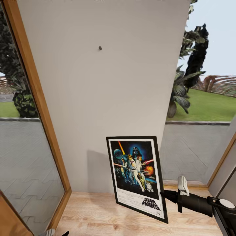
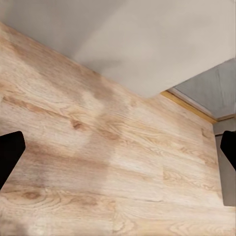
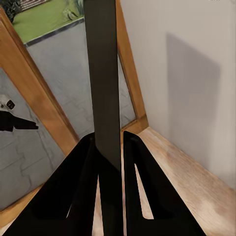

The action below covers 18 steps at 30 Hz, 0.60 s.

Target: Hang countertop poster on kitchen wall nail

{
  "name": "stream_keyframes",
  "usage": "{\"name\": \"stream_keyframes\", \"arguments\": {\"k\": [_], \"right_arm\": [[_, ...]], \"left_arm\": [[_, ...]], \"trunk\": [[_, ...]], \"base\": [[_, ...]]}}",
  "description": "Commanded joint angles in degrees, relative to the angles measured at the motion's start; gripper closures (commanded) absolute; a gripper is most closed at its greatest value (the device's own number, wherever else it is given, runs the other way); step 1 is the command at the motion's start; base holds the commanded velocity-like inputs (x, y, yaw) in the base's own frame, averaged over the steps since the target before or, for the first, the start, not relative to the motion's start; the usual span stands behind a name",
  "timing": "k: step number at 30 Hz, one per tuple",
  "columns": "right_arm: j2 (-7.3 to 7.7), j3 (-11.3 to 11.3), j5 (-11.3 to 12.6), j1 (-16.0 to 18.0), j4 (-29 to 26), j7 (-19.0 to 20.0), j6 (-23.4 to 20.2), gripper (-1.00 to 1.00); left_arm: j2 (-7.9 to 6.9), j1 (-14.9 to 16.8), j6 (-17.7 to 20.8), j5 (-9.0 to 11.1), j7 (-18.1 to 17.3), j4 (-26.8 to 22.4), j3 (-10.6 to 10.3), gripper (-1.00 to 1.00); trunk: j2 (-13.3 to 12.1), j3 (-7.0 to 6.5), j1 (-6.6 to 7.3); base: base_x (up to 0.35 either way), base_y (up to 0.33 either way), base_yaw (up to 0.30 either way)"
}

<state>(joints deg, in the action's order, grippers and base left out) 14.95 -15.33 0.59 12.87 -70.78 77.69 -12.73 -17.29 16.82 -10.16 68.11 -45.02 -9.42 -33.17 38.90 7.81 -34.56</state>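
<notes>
The poster [image 1: 137,177] hangs clamped in the right end effector [image 1: 165,195], whose two dark fingers [image 3: 135,187] are closed on its right edge, low down; in the right wrist view the poster [image 3: 103,78] shows edge-on between them. It is held nearly upright, slightly tilted, above the wooden floor [image 1: 98,216] and in front of the light-grey wall [image 1: 98,98]. The nail [image 1: 100,48] sits high on that wall, well above the poster. The left end effector [image 2: 118,157] is spread wide, holding nothing, over the floor.
</notes>
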Motion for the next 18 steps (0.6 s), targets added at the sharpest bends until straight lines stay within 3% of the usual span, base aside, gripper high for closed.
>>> {"name": "stream_keyframes", "arguments": {"k": [1,18], "right_arm": [[0.0,-0.1,0.1,0.1,0.0,0.4,-0.8,1.0],[0.0,-0.1,0.1,0.1,0.0,0.4,-0.8,1.0]], "left_arm": [[-0.03,0.1,-0.4,0.3,-0.1,0.0,-0.5,-1.0],[-0.04,0.1,-0.3,0.4,-0.1,0.0,-0.5,-1.0]], "trunk": [[-0.3,-0.09,0.21],[-7.2,-3.14,3.94]], "base": [[0.0,0.0,0.0],[0.0,0.0,0.0]]}}
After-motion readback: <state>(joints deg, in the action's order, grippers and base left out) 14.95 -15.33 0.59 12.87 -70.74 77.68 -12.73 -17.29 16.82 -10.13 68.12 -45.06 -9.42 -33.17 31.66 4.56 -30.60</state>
